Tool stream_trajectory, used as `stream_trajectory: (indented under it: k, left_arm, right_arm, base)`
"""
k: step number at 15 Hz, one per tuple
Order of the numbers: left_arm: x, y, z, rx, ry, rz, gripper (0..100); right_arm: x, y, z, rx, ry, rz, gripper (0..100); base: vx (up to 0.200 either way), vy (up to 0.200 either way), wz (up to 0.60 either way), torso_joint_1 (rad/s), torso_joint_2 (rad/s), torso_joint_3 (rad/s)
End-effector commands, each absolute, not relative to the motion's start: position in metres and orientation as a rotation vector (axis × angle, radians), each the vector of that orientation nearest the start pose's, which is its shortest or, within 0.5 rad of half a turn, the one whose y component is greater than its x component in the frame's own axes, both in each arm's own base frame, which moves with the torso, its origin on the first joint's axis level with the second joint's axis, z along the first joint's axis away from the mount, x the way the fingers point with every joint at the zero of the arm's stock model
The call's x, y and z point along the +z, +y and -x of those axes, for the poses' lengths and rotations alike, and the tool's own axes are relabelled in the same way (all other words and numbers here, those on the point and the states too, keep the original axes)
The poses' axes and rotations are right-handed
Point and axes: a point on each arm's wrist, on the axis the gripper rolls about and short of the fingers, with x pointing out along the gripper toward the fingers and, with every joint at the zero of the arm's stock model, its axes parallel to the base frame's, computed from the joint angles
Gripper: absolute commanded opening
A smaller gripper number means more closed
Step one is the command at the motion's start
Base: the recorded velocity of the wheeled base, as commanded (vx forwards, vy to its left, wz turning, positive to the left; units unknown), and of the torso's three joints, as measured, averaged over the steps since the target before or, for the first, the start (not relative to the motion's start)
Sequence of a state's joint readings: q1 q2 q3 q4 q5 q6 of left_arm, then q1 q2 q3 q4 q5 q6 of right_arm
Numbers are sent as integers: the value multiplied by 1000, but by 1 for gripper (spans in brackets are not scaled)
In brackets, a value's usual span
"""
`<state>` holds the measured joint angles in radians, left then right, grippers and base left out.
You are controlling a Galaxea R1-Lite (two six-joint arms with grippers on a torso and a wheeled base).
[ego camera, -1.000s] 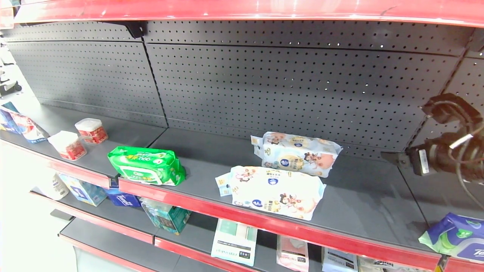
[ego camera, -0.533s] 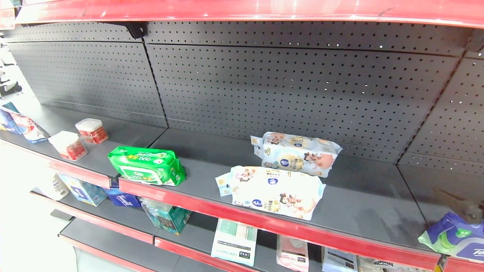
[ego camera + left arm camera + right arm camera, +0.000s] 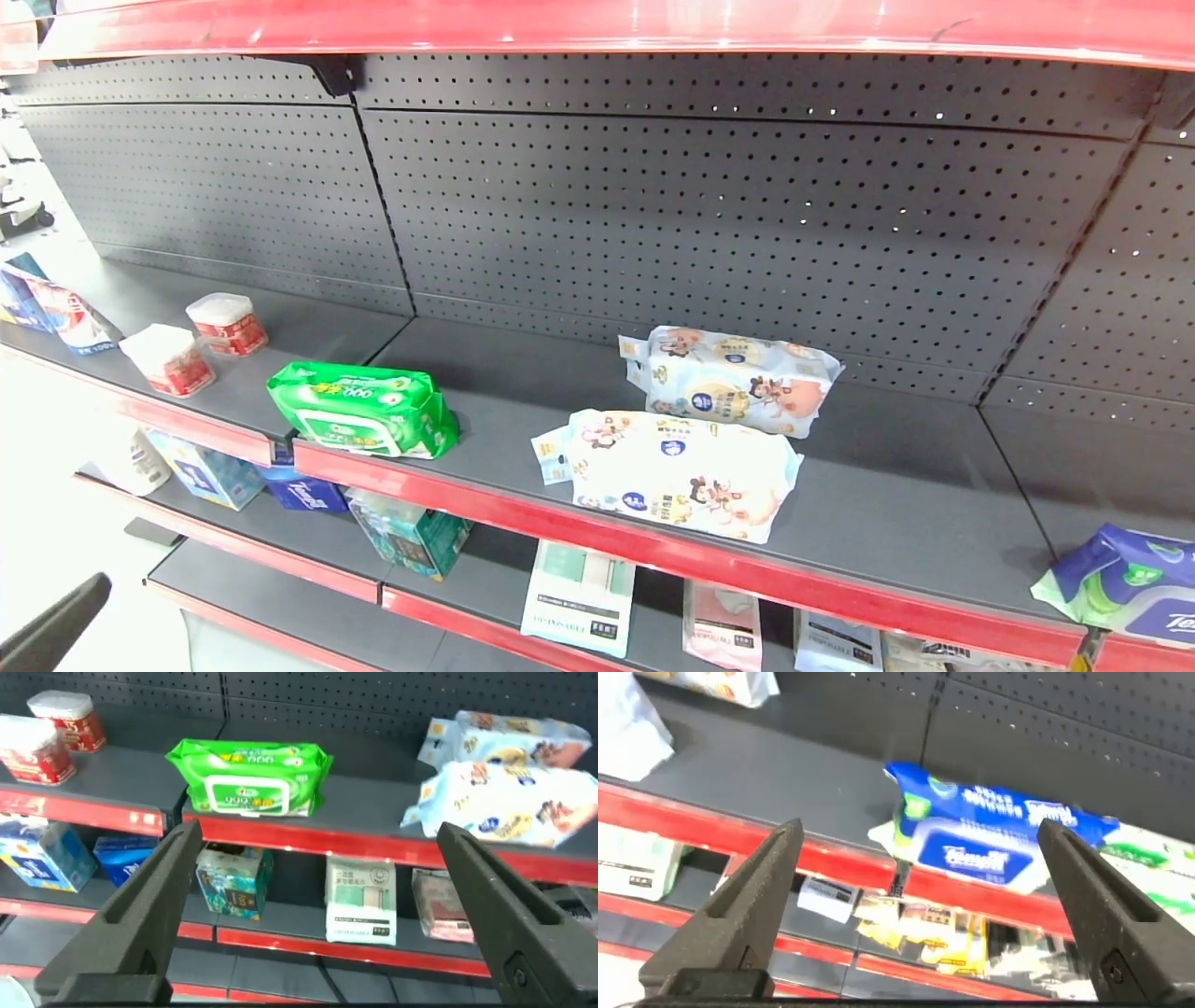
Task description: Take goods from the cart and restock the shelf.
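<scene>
Broadly, the dark shelf (image 3: 896,504) with its red front edge carries everything. Two cartoon-printed wipe packs lie mid-shelf, the front pack (image 3: 686,474) at the front edge and the rear pack (image 3: 733,378) just behind it. A green wipe pack (image 3: 364,409) sits at the front edge further left; a blue wipe pack (image 3: 1125,583) lies at the front edge toward the right end. Both tools stand wide and empty off the front edge: the left tool (image 3: 320,831) faces the green pack, the right tool (image 3: 920,829) the blue one. Two red-labelled tubs (image 3: 168,359) stand near the left end.
</scene>
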<state>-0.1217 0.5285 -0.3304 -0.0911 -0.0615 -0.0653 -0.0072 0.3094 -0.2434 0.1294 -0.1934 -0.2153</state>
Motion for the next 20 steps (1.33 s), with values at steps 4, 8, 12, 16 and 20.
stream_trajectory:
  k: [4, 8, 12, 16, 20]
  left_arm:
    - [190, -12, -91, -172, 315, 66, 100]
    - [191, -14, -96, -198, 327, 70, 100]
    - [191, -14, -96, -201, 329, 70, 100]
    - [190, -14, -99, -200, 341, 70, 100]
    - [192, -16, -114, -214, 377, 69, 100]
  right_arm:
    - [110, -4, 29, -191, 160, 231, 100]
    - [107, -4, 29, -187, 166, 233, 100]
    - [103, -4, 28, -175, 177, 237, 100]
    - [93, -4, 30, -152, 164, 229, 100]
    - [88, -3, 34, -121, 93, 139, 100]
  base:
    - [0, 0, -300, 0, 0, 1]
    - [0, 0, -600, 10, 2, -1]
    - [0, 0, -450, 2, 4, 1]
    - [0, 0, 0, 0, 0, 0]
    - [0, 0, 0, 0, 0, 0]
